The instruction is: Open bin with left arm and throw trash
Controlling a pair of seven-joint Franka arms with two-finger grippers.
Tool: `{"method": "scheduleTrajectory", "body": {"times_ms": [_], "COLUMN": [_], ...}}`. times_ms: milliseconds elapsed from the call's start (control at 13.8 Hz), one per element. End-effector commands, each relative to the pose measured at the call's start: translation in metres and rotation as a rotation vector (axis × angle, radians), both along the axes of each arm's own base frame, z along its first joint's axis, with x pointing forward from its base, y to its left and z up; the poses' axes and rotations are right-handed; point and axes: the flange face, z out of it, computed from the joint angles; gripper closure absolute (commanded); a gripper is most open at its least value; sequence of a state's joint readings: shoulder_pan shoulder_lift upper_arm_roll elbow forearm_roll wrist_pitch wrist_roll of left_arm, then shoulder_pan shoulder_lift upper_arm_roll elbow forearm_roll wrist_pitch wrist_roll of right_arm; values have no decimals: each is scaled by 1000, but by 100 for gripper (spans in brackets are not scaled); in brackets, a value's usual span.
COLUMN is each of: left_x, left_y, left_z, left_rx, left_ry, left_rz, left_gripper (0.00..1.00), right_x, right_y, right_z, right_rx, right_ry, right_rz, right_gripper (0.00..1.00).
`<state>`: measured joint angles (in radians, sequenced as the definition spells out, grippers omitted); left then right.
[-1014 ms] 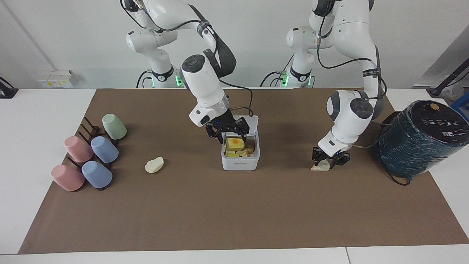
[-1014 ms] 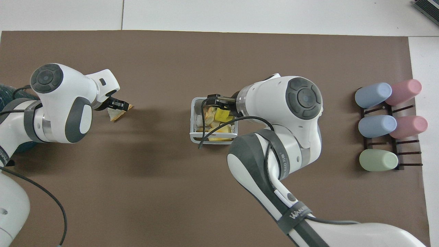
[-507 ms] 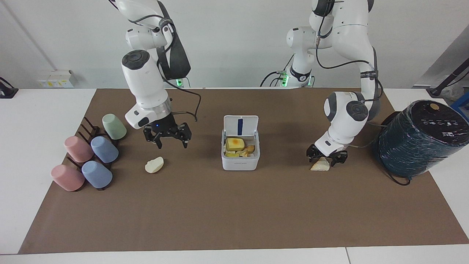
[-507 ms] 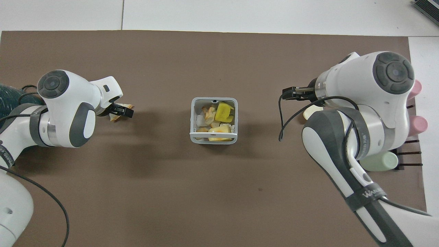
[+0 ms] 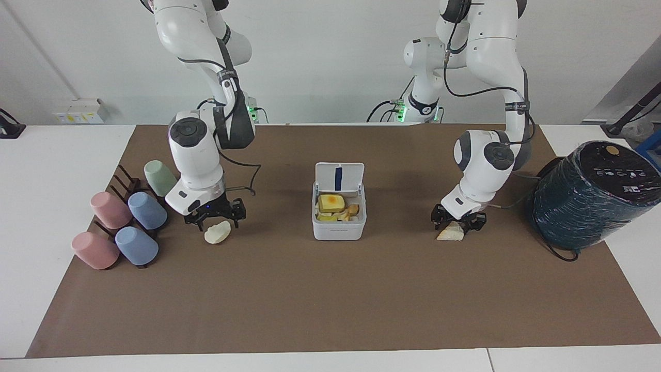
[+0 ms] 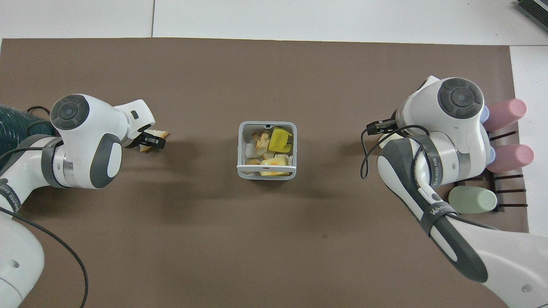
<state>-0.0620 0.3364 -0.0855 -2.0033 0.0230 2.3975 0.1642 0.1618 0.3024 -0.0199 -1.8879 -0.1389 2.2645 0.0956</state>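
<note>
The white bin (image 5: 338, 232) stands mid-mat with its lid (image 5: 339, 178) tipped up open; several yellow scraps lie inside. In the overhead view its grey rim (image 6: 266, 174) shows. A cream blob (image 5: 218, 232) lies on the mat beside the cup rack. My right gripper (image 5: 215, 219) is open over it, fingers still well above; from overhead the gripper (image 6: 379, 127) and arm hide part of the blob. A pale wedge (image 5: 450, 234) lies toward the left arm's end. My left gripper (image 5: 458, 223) is open, low over it, seen also from overhead (image 6: 150, 141) beside the wedge (image 6: 159, 134).
A large dark-teal wrapped cylinder (image 5: 594, 196) lies at the left arm's end of the table, with a cable by it. Several pastel cups (image 5: 129, 217) lie on a dark rack at the right arm's end. A brown mat (image 5: 330, 299) covers the table.
My right gripper left the bin, swung to the cups' end and came down over the blob. My left gripper opened, lifted slightly off the wedge and lowered onto it again.
</note>
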Motion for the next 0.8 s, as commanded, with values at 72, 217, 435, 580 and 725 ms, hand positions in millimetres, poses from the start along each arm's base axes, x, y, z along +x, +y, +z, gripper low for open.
{"method": "scheduleTrajectory", "body": {"times_ms": [72, 217, 435, 580, 725], "left_x": [-7, -6, -5, 1, 11], "left_y": [4, 4, 4, 2, 3], "left_z": [6, 8, 9, 15, 32], "left_rx": [13, 13, 13, 12, 11], "left_ry": [-21, -24, -23, -20, -7], "left_rz": [-7, -8, -6, -6, 4], "left_gripper": [88, 100, 100, 100, 100], "right_x": [-7, -14, -15, -16, -24], "right_y": [-16, -14, -14, -15, -17], "right_z": [-14, -32, -44, -50, -61], "right_rx": [-20, -13, -2, -3, -6], "right_ry": [-11, -11, -15, -5, 19], "right_rz": [23, 14, -49, -58, -61], "right_gripper": [0, 0, 0, 2, 29]}}
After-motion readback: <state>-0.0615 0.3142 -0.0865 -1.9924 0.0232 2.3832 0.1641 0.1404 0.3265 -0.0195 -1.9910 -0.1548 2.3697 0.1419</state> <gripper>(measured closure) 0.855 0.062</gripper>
